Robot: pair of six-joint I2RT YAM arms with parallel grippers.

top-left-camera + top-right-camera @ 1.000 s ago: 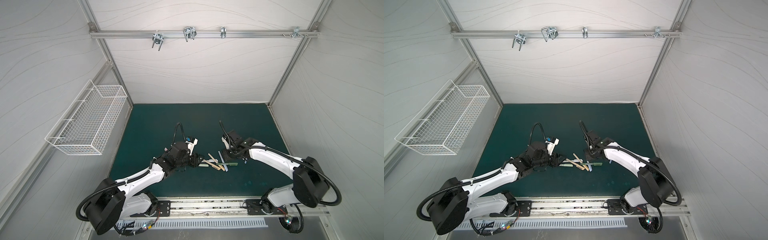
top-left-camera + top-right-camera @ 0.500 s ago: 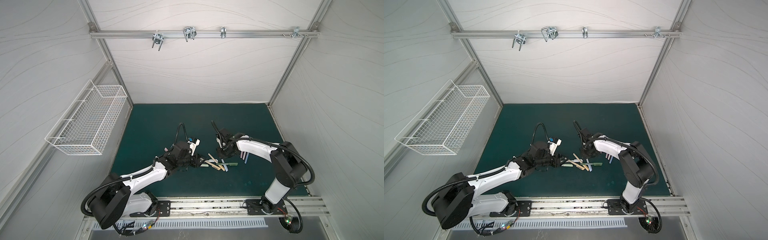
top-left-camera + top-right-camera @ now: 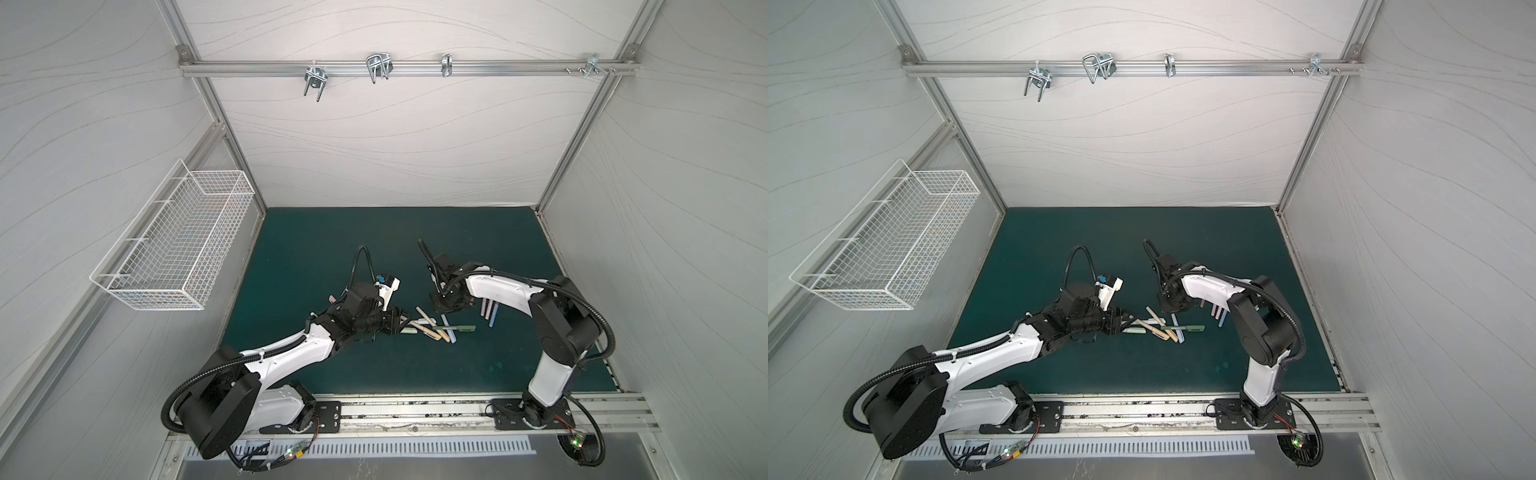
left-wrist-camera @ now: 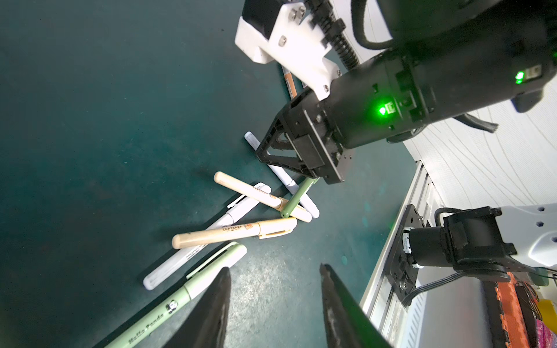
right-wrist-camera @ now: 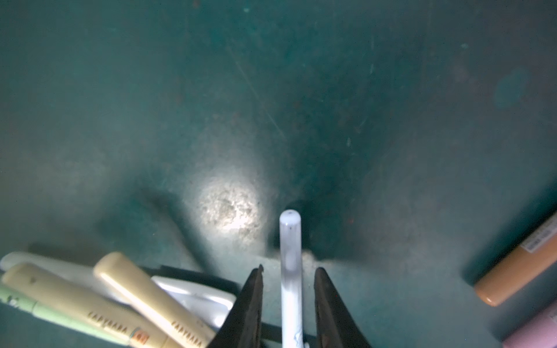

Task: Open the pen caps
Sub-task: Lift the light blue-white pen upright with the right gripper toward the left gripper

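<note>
Several pastel pens [image 3: 432,328] [image 3: 1167,328] lie crossed in a pile on the green mat. My right gripper [image 5: 290,268] points down at the pile's far edge, open, jaws either side of a pale white-blue pen [image 5: 290,241] with a gap on both sides. The left wrist view shows that right gripper [image 4: 289,162] over the white pen [image 4: 251,140]. My left gripper [image 4: 275,268] [image 3: 399,326] is open and empty, low at the pile's left end. A green pen [image 4: 168,307] with its cap [image 4: 217,265] on lies beside one finger. Two capped tan pens [image 4: 235,233] [image 4: 250,189] lie beyond.
More pens, pink and blue [image 3: 488,311], lie under my right forearm; an orange one [image 5: 518,271] and a pink one [image 5: 536,334] show in the right wrist view. A wire basket [image 3: 178,257] hangs on the left wall. The metal base rail [image 3: 415,409] runs along the mat's front.
My right gripper has moved left and down onto the pile's edge, its jaws narrowing round the pale pen, and its elbow has swung up. The left gripper has edged right toward the pile.
</note>
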